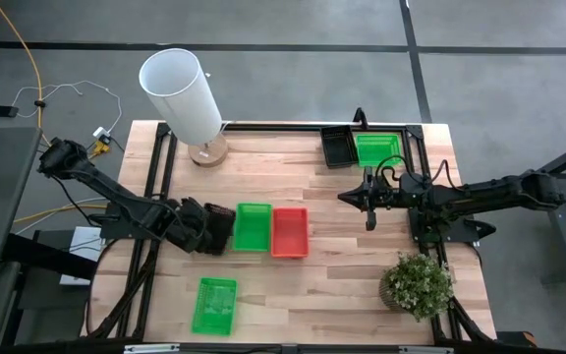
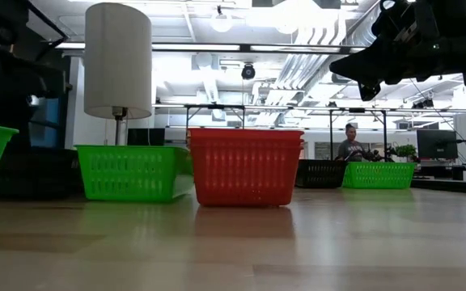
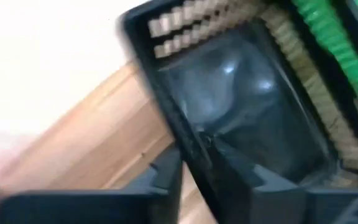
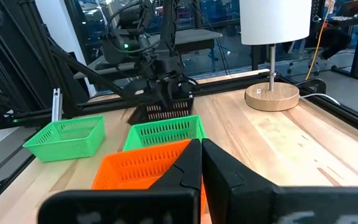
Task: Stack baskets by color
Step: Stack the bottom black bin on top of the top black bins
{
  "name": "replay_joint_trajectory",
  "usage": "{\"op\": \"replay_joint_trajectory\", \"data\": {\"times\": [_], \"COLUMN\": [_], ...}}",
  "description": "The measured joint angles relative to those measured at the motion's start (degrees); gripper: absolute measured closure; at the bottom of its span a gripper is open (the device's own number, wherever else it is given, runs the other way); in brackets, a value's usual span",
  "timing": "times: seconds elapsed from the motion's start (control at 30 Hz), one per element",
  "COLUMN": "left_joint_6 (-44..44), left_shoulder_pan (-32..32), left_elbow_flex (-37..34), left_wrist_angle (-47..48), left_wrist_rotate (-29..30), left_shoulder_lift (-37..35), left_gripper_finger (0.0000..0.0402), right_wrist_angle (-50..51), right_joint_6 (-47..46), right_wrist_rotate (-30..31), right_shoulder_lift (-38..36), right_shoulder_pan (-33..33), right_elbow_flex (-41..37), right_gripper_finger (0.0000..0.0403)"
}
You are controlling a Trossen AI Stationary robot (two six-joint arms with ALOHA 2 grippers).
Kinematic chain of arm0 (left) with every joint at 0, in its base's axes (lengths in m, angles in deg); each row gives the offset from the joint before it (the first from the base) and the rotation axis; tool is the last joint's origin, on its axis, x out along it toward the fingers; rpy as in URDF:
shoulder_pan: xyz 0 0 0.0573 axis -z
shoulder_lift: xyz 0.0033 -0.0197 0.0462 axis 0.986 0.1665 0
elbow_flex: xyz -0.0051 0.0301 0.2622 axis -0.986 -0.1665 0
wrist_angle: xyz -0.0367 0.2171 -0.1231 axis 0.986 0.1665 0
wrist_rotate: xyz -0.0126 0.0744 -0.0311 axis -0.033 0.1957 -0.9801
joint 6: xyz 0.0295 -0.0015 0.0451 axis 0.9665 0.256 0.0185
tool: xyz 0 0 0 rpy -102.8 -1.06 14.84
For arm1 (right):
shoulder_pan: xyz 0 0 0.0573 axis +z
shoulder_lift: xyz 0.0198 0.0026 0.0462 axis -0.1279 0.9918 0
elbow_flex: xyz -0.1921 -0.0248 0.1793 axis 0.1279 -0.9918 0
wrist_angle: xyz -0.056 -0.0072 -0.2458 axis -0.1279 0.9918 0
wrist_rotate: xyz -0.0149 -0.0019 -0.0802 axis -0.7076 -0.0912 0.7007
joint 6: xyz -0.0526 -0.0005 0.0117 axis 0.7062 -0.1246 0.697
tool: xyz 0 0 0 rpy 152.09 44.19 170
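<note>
Baskets sat in three places when I checked. My left gripper was down on the black basket at the left end of the middle row, and in the left wrist view its fingers straddled that basket's near wall, one inside and one outside, closing on the rim. Just beyond that claw, touching the black basket's far side, stood a green basket, and beside that a red basket, the three forming a line across the middle of the table. Nearer the front edge than the claw, a second green basket lay alone, well apart from the row. My right gripper hung above the table on the far side of the red basket, touching nothing, its fingers pressed together. Behind it, at the back edge, another black basket sat just beside a third green basket. A white lamp stood at the back left corner, behind my left arm, and a small potted plant sat toward the front right, near my right arm's base.
</note>
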Motion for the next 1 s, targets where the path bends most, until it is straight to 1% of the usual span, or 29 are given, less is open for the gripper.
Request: {"op": "replay_joint_trajectory", "data": {"times": [0.07, 0.13, 0.23, 0.33, 0.43, 0.5, 0.57, 0.6, 0.63, 0.7, 0.77, 0.83, 0.93, 1.0], "left_joint_6": [2.4, 3.5, 4.0, 3.9, 6.2, 10.2, 16.8, 21.9, 27.6, 38.7, 49.4, 58.4, 66.4, 69.2], "left_shoulder_pan": [0.0, 0.0, 0.0, 0.0, 0.0, 0.0, 0.0, -0.3, -0.8, -2.4, -4.8, -8.0, -13.7, -17.5], "left_elbow_flex": [1.8, 4.1, 8.0, 13.1, 19.4, 23.2, 25.8, 26.4, 26.5, 26.0, 24.6, 22.2, 17.0, 12.6], "left_wrist_angle": [2.2, 5.3, 12.1, 19.6, 24.2, 23.7, 19.5, 16.1, 11.6, 1.5, -9.2, -20.4, -34.7, -43.9], "left_wrist_rotate": [1.8, 4.2, 6.2, 9.7, 15.2, 20.8, 26.3, 28.5, 29.8, 29.5, 26.7, 21.3, 11.2, 4.7], "left_shoulder_lift": [-0.8, -1.7, -3.5, -5.3, -7.1, -7.9, -8.7, -9.0, -9.3, -9.3, -9.3, -9.2, -9.1, -9.1], "left_gripper_finger": [0.0377, 0.0394, 0.0393, 0.0399, 0.0399, 0.0400, 0.0400, 0.0401, 0.0401, 0.0401, 0.0401, 0.0401, 0.0401, 0.0401], "right_wrist_angle": [0.0, 0.0, 0.2, 0.3, 0.3, 0.4, 0.4, 0.4, 0.4, 0.3, 0.3, 0.3, 0.3, 0.2], "right_joint_6": [0.0, -0.1, -0.2, -0.1, -0.1, -0.1, 0.0, 0.0, 0.0, 0.0, 0.0, 0.0, 0.0, 0.0], "right_wrist_rotate": [0.0, 0.0, 0.0, 0.0, 0.0, 0.0, 0.0, 0.0, 0.0, 0.0, 0.0, 0.0, -0.1, -0.1], "right_shoulder_lift": [0.0, 0.0, 0.0, 0.0, 0.0, 0.0, 0.0, 0.0, 0.0, 0.0, 0.0, 0.0, 0.0, 0.0], "right_shoulder_pan": [0.0, 0.0, 0.0, 0.0, 0.0, 0.0, 0.0, 0.0, 0.0, 0.0, 0.0, 0.0, 0.0, 0.0], "right_elbow_flex": [0.0, 0.0, 0.0, 0.0, 0.0, 0.0, 0.0, 0.0, 0.0, 0.0, 0.0, 0.0, 0.0, 0.0], "right_gripper_finger": [0.0403, 0.0403, 0.0403, 0.0403, 0.0403, 0.0403, 0.0403, 0.0403, 0.0403, 0.0403, 0.0403, 0.0403, 0.0403, 0.0403]}}
